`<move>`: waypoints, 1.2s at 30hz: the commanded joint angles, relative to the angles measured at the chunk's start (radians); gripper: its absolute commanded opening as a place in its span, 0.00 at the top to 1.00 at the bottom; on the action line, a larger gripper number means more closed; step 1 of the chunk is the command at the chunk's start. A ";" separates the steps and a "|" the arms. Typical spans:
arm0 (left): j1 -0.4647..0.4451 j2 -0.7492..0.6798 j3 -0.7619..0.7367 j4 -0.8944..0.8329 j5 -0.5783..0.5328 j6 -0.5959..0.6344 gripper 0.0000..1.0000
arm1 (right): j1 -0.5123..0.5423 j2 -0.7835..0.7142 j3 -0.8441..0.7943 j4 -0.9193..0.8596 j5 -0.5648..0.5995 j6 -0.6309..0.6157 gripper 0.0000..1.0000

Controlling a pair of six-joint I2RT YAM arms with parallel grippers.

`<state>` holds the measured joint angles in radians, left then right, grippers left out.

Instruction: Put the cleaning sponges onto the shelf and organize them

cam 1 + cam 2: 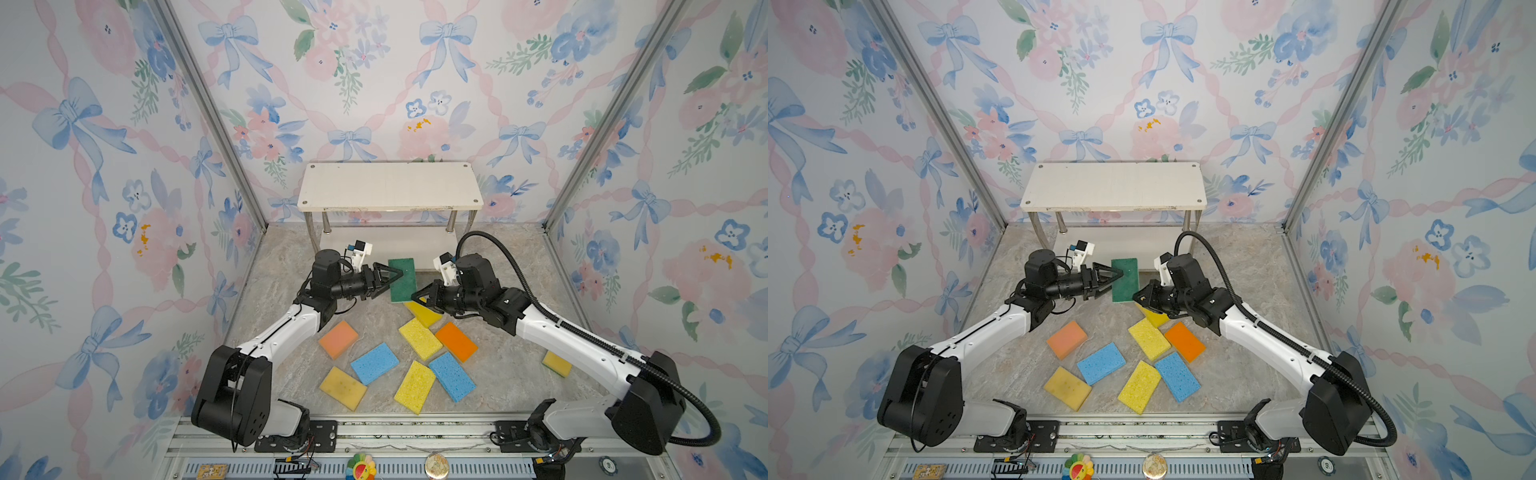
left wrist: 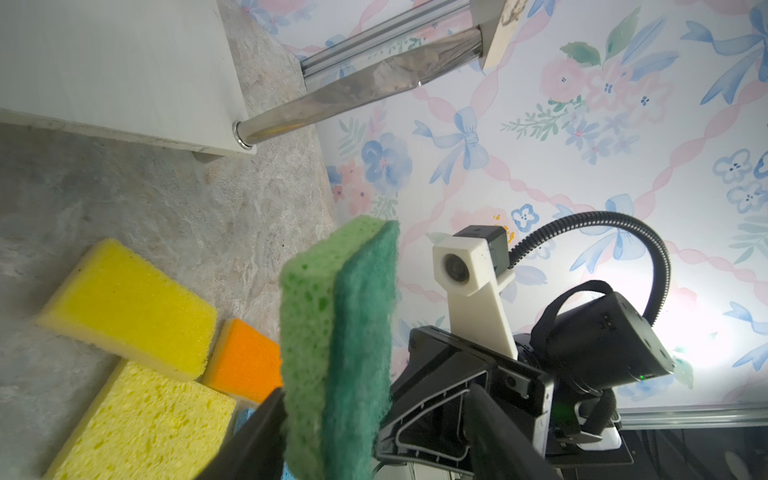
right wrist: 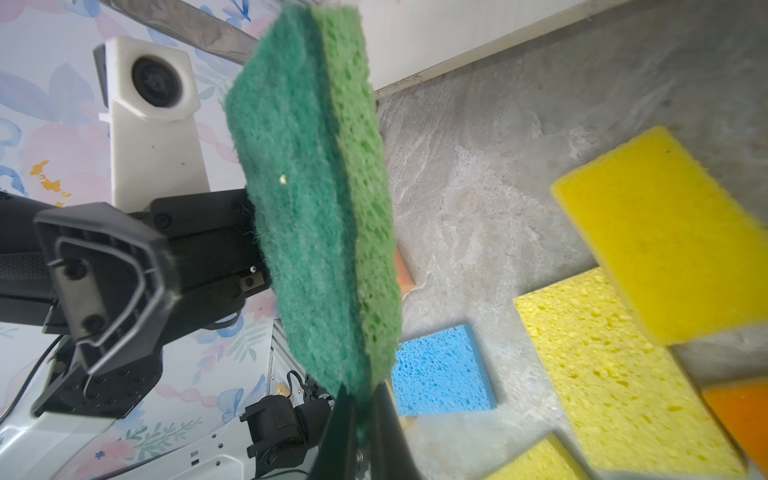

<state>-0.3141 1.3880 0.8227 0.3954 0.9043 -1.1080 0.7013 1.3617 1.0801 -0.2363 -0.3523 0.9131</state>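
A dark green sponge with a lighter green foam side hangs on edge in the air just in front of the shelf. My right gripper is shut on its lower corner, also seen in a top view. My left gripper is open around the sponge's other end; one finger touches the foam side and the other stands well apart. Both shelf boards are bare. Several sponges lie on the table: peach, blue, yellow, orange.
More sponges lie near the front: a tan-yellow one, a yellow one and a blue one. One yellow sponge sits partly under my right gripper, another beside the right arm. Floral walls close in three sides.
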 commanded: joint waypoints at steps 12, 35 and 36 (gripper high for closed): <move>0.067 -0.225 -0.112 -0.613 -0.564 0.288 0.02 | 0.036 0.141 0.081 -0.114 0.252 0.141 0.95; 0.083 -0.274 -0.083 -1.034 -0.875 0.434 0.02 | 0.097 0.771 0.584 0.321 0.095 0.274 0.96; 0.083 -0.274 -0.078 -1.052 -0.894 0.433 0.02 | 0.095 0.795 0.605 0.331 0.090 0.276 0.96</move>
<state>-0.2405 1.1156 0.7078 -0.5869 0.0761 -0.7055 0.7940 2.1132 1.6226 0.0246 -0.2413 1.1610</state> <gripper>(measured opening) 0.979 0.062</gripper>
